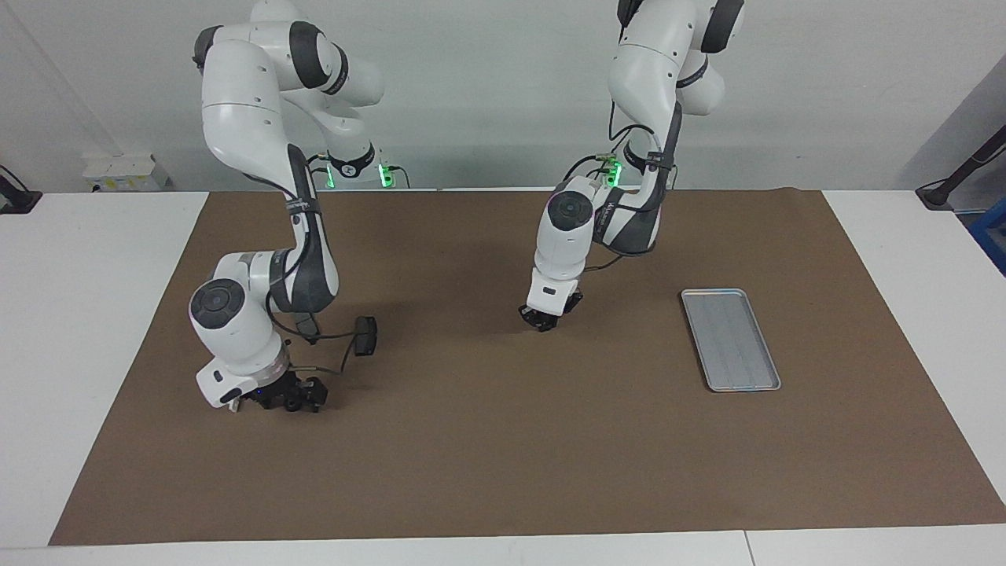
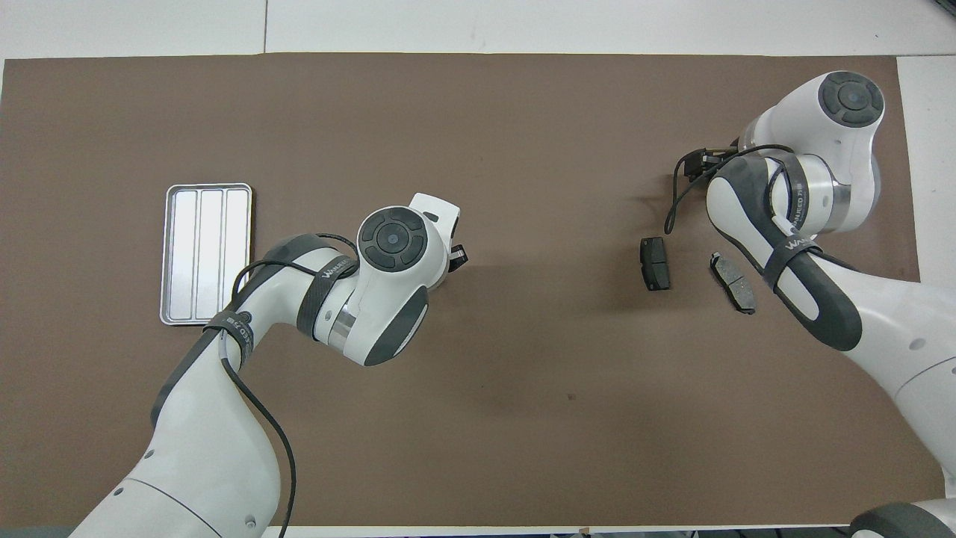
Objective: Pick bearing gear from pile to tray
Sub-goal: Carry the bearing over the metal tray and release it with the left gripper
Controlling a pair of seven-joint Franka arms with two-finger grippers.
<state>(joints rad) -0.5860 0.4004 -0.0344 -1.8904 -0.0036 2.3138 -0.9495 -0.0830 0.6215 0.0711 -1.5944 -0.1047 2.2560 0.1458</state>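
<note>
The bearing gear (image 1: 292, 405), a small black round piece, lies on the brown mat at the right arm's end of the table. My right gripper (image 1: 289, 398) is low over it, open, with its fingers either side of the piece. My left gripper (image 1: 545, 318) (image 2: 456, 257) hangs partly closed just above the middle of the mat, and a small black piece is between its fingertips. The silver ribbed tray (image 1: 731, 338) (image 2: 207, 254) lies flat at the left arm's end with nothing in it. In the overhead view the right arm hides the gear.
Two dark grey brake-pad pieces of the pile lie nearer to the robots than the gear, one (image 1: 365, 335) (image 2: 655, 263) in the open, the other (image 2: 733, 282) partly under the right arm. A black cable (image 1: 334, 363) loops from the right wrist.
</note>
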